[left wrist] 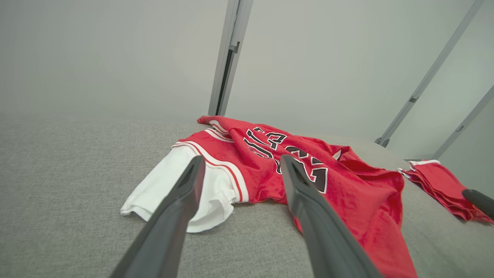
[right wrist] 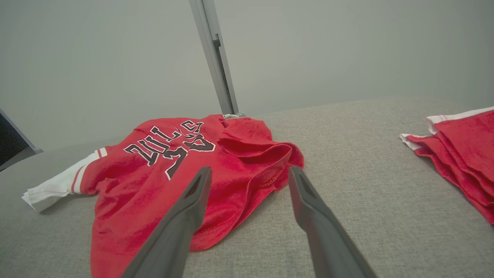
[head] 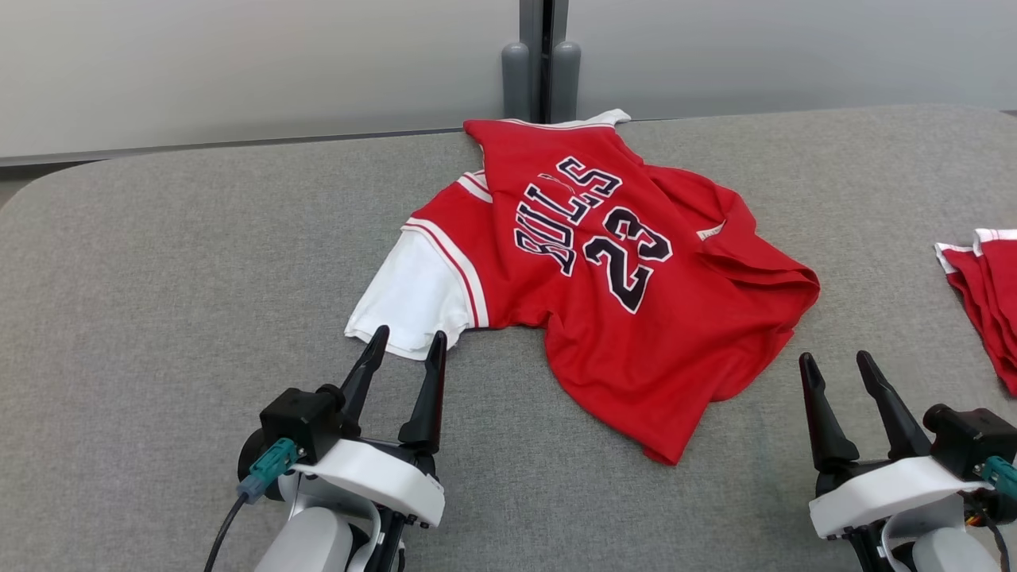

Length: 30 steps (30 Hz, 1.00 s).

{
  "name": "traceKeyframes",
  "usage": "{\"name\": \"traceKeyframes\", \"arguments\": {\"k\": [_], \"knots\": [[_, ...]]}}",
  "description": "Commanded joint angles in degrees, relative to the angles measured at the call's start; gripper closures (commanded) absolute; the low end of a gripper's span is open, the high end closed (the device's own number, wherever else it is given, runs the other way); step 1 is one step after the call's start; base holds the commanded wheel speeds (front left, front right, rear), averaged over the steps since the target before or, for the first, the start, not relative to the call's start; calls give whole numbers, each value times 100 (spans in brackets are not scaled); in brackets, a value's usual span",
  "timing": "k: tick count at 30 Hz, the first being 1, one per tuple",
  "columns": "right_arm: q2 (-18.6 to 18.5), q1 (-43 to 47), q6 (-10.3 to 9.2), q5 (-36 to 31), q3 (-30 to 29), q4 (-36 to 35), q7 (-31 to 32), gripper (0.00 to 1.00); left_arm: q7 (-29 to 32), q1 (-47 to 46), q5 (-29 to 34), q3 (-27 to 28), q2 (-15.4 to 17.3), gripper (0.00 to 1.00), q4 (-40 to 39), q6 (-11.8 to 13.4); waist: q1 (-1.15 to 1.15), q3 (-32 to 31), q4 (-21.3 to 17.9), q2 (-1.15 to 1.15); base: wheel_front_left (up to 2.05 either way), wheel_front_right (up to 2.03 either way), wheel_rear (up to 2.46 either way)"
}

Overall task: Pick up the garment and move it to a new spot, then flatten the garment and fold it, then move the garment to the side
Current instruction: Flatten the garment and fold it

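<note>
Head view: a crumpled red jersey (head: 604, 302) lies mid-bench (head: 159, 318) toward the far edge, with a folded red pile (head: 989, 294) at the right edge. Both arms sit low at the near edge, fingers pointing toward the far edge, spread apart and empty. The left gripper (head: 409, 338) is just beside the white sleeve (head: 405, 298), and the right gripper (head: 836, 359) is near the jersey's right side.

The head camera is looking forward and down from above onto the grey table (head: 159, 318), with the jersey (head: 636, 342) lying mid-frame. Both wrist cameras are looking low across the tabletop from nearer the cloth. All three views are sharing the jersey, and each is catching a folded red pile (head: 989, 302) at its right edge.
</note>
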Motion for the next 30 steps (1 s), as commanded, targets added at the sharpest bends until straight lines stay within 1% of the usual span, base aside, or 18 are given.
{"name": "traceKeyframes", "arguments": {"k": [1, 11, 13, 18, 19, 20, 22, 26, 30], "knots": [[24, -68, 1, 88, -35, 64, 96, 0, -8, -40, 61, 12, 25, 0, 12, -28, 0, 46, 49, 0, 0, 0, 0], [180, -460, 1, 710, -198, 752, 632, 0, -8, -252, 21, -141, 26, 0, -3, 30, 0, 440, 484, 0, 0, 0, 0], [128, -536, 1, 653, -206, 958, 711, 0, -9, -284, 12, -163, 25, 0, 0, 42, 0, 504, 575, 0, 0, 0, 0], [216, -722, 1, 757, -230, 1334, 886, 0, -8, -316, 19, -178, 24, 0, 10, 76, 0, 575, 722, 0, 0, 0, 0], [229, -746, 2, 853, -102, 1347, 943, 79, -8, -339, 54, -201, 24, 0, 15, 90, 0, 588, 754, 0, 0, 0, 0], [215, -756, 1, 903, -61, 1327, 949, 100, -8, -345, 55, -209, 25, 0, 17, 94, 0, 590, 763, 0, 0, 0, 0], [136, -790, 1, 955, -71, 1277, 838, 100, -8, -346, 37, -216, 24, 0, 19, 105, 0, 577, 760, 0, 0, 0, 0], [-33, -843, 1, 799, -54, 1168, 650, 100, -8, -270, 6, -201, 25, 0, 30, 130, 0, 487, 663, 0, 0, 0, 0], [-263, -863, 1, 640, -104, 952, 633, 100, -8, -222, -5, -203, 25, 0, 51, 95, 0, 353, 535, 0, 0, 0, 0]]}}
